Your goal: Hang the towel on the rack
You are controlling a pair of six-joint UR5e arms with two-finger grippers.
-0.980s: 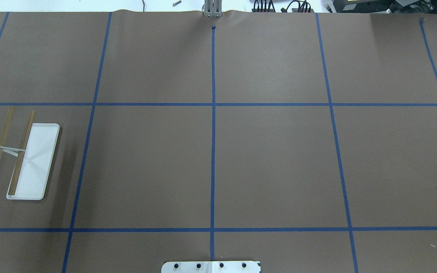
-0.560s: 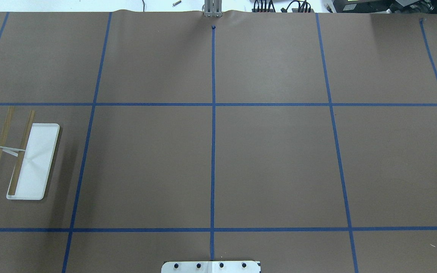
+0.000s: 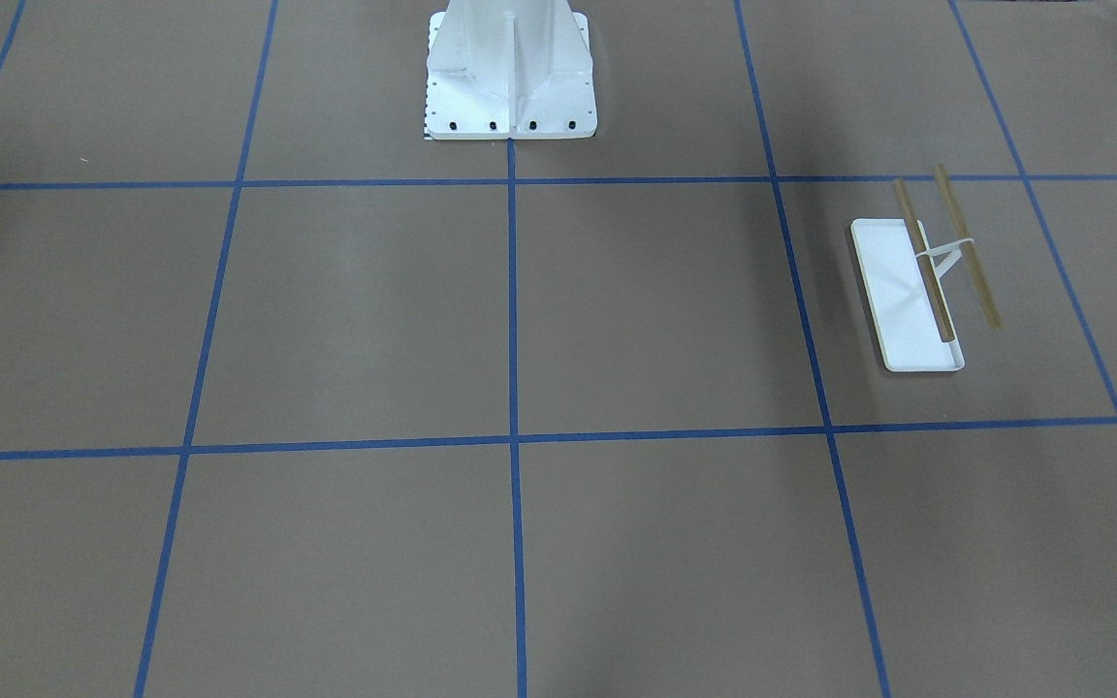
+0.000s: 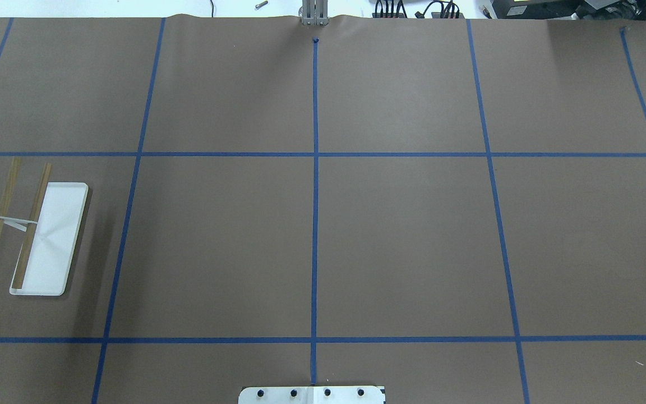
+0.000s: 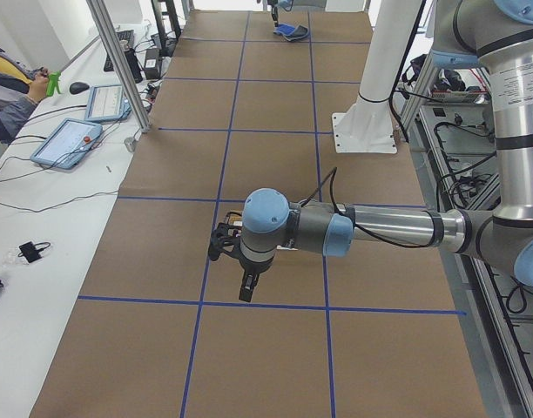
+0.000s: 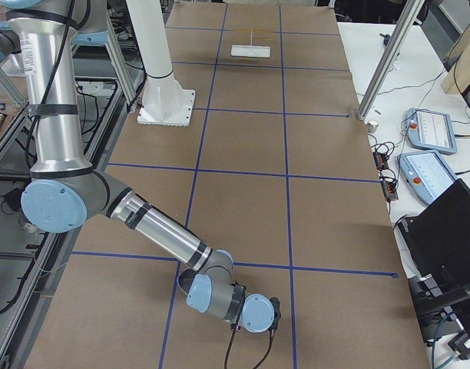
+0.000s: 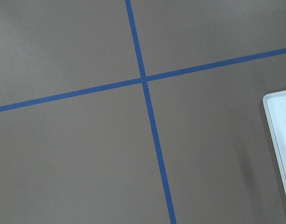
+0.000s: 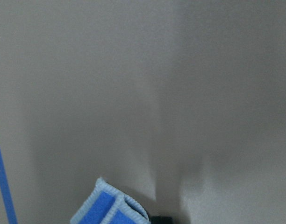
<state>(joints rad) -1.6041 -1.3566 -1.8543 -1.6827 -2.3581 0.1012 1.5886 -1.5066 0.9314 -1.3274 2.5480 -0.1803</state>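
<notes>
The rack (image 4: 48, 238) stands at the table's left end in the overhead view, with a white tray base and two tan rods (image 4: 31, 224); it also shows in the front-facing view (image 3: 908, 296) and far off in the exterior right view (image 6: 250, 49). The blue towel (image 5: 291, 31) lies crumpled at the far end in the exterior left view; a grey-bordered corner (image 8: 110, 210) shows in the right wrist view. My left gripper (image 5: 246, 289) hangs over the table near the rack. My right gripper (image 6: 273, 314) is low by the towel. I cannot tell whether either gripper is open or shut.
The large white bolted pedestal (image 3: 510, 68) stands at the robot's side of the table. Blue tape lines (image 4: 315, 168) grid the brown table. A tray corner (image 7: 281, 140) shows at the left wrist view's right edge. An operator's desk with tablets (image 5: 70, 139) runs along the table's far side.
</notes>
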